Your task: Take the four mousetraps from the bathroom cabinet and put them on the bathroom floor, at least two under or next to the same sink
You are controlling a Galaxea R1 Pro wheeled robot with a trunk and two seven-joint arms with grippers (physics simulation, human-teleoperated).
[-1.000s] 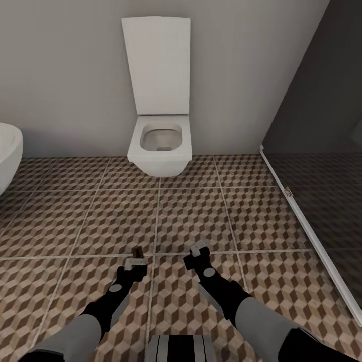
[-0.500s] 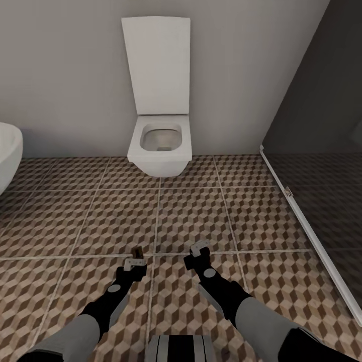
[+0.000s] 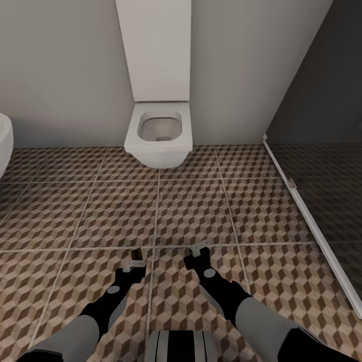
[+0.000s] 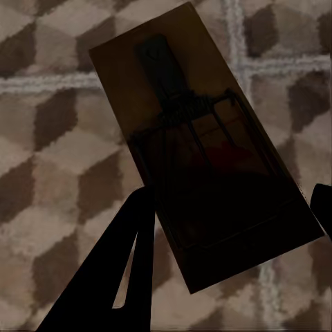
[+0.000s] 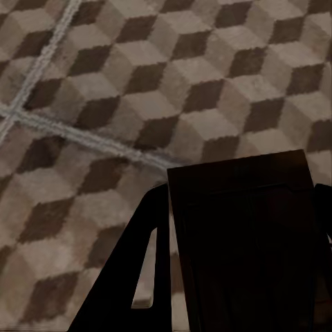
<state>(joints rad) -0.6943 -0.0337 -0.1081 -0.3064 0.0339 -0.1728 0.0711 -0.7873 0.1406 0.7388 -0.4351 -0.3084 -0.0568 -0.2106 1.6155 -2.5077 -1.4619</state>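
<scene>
Head view: each end effector grips a mousetrap above bathroom floor.

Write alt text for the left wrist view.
A brown mousetrap with a dark metal spring is held between the left gripper's two dark fingers, above the cube-patterned floor tiles.

Both pincers clamped, arms forward
</scene>
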